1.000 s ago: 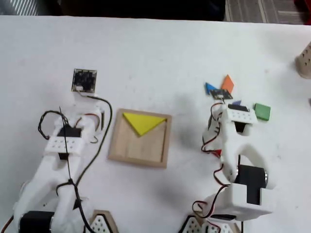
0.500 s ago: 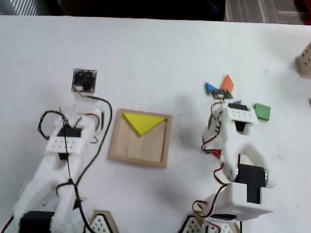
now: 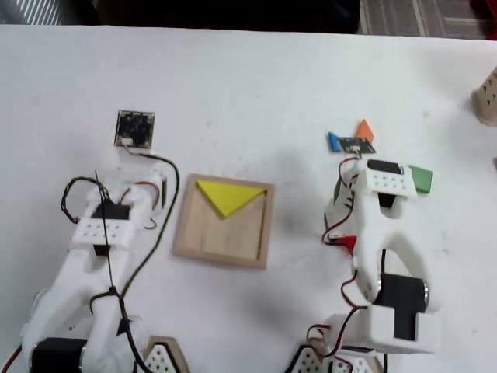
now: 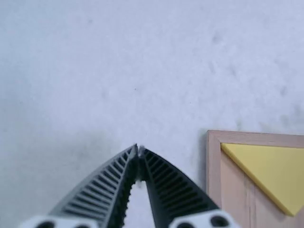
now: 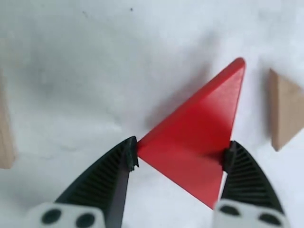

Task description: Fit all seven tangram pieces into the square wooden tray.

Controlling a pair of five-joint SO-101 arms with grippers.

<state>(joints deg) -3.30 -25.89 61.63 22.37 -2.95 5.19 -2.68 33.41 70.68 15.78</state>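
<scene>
White table, a bit scuffed here and there. A small black circuit board sits on the left arm, and a black wire trails off it back along the arm. Over at the far right edge sits a tan wooden block with holes in it, only partly in sight. Behind the table there's dark floor.

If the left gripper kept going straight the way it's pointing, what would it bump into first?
Probably nothing nearby: ahead of the left gripper, jaws shut, its wrist view shows bare white table. The wooden tray sits to the side, out of its line. Farther on, I can't tell.
</scene>
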